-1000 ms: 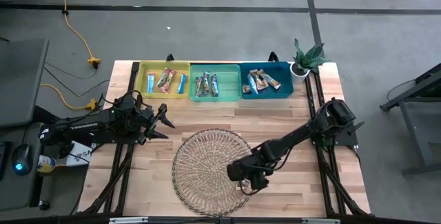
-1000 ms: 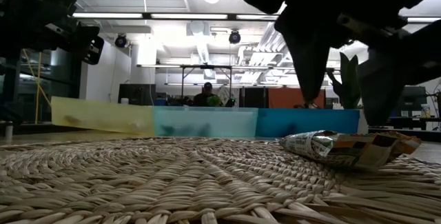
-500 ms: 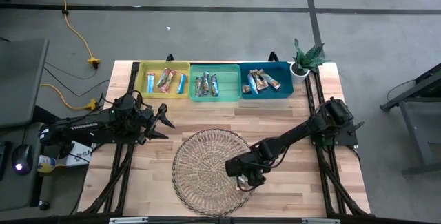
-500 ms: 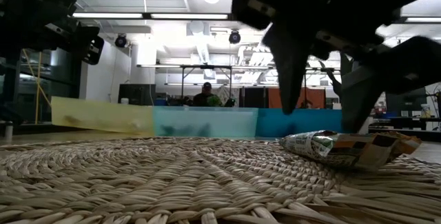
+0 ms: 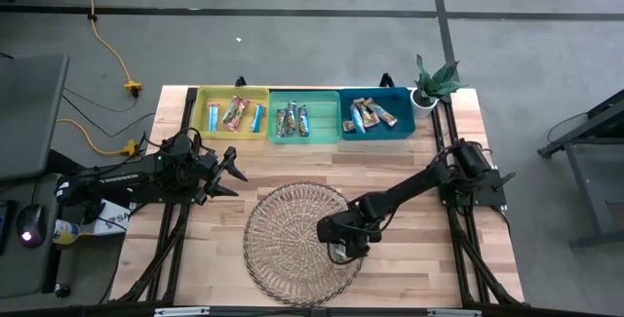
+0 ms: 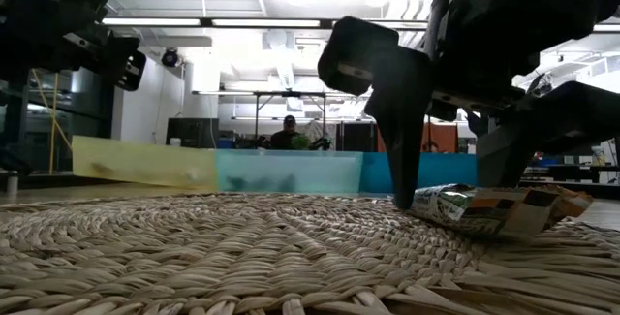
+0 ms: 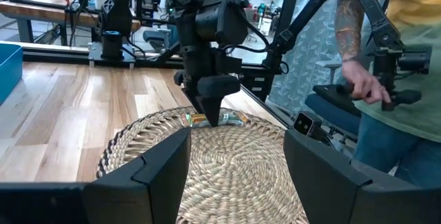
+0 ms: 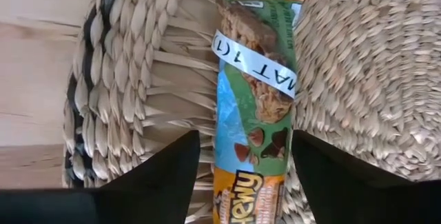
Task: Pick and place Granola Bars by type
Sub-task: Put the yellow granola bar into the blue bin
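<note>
One granola bar (image 8: 255, 93), in a green and orange wrapper, lies flat on the right part of the round wicker plate (image 5: 283, 229). It also shows in the low view (image 6: 484, 208) and the left wrist view (image 7: 213, 119). My right gripper (image 8: 247, 138) is open and slants down over it, one finger on each long side. One fingertip (image 6: 402, 199) reaches down to the plate beside the bar's end. I see no touch on the bar. My left gripper (image 5: 234, 171) waits open at the table's left, pointing level at the plate.
Yellow (image 5: 232, 114), green (image 5: 303, 117) and blue (image 5: 377, 117) bins stand in a row at the far edge, each with several bars inside. A potted plant (image 5: 434, 83) stands at the far right corner. A person (image 7: 393, 79) stands at the table's near side.
My right gripper has come down toward the plate and shifted a little toward the table's left, rolling slightly. Its fingers, which were above the bar, now stand low on either side of it. The bar has not moved.
</note>
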Robot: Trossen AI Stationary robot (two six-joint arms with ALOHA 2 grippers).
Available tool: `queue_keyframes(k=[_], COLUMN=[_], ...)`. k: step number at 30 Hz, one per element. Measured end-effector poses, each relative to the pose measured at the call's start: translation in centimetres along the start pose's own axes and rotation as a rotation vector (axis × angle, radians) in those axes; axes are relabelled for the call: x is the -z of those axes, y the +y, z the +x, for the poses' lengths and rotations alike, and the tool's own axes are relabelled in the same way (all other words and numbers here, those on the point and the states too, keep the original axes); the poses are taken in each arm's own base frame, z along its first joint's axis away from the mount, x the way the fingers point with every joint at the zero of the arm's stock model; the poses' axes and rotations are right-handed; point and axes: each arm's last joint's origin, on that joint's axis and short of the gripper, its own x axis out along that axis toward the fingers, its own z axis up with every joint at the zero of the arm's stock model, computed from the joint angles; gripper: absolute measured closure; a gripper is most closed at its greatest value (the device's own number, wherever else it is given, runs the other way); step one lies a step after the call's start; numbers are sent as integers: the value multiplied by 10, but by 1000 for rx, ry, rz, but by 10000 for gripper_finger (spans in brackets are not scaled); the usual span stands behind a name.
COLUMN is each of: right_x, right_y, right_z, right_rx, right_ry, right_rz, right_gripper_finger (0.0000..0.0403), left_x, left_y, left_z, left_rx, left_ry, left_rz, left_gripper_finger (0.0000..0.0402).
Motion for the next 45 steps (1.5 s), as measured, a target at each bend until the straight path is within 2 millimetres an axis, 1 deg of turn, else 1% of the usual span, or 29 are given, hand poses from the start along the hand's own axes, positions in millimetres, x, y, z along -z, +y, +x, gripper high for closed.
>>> queue_keyframes(k=[25,36,45], right_x=[3,3,1], right_y=[1,1,-1], right_z=[3,3,0], right_rx=[-23,-12,19], right_ry=[-9,4,12], right_rz=[92,93,107], right_gripper_finger=[273,308,315], left_x=[0,0,0], left_y=[0,0,0], left_z=[0,0,0], left_rx=[0,0,0], left_ry=[0,0,0], left_rz=[0,0,0], left_gripper_finger=[172,172,172])
